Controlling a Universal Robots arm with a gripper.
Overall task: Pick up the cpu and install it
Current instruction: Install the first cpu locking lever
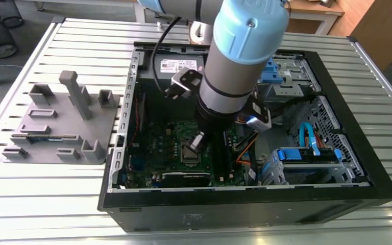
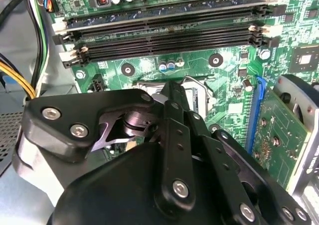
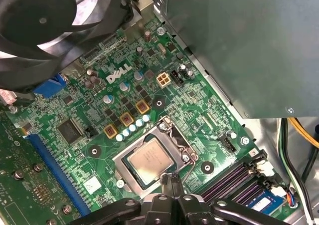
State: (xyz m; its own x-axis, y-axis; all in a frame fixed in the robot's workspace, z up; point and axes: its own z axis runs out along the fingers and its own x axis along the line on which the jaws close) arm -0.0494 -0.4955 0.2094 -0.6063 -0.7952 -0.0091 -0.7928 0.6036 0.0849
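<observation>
"Well, where is the cpu (image 3: 148, 163) now?"

"It lies flat in the socket (image 3: 169, 131) on the green circuit board (image 3: 94, 152), down inside the computer case (image 1: 250, 206). Its silvery top faces up."

"So is it put in?"

"I think the picking up is done and it sits in its place. I can't tell if the metal frame is clamped down on it."

"And the jaws?"

"They look pressed together, with nothing between them. Their tip hangs just beside the cpu's edge. I can't tell if it touches."

"What would a next move need?"

"Slow, gentle going, I'd guess. The jaws are so near the cpu."
</observation>
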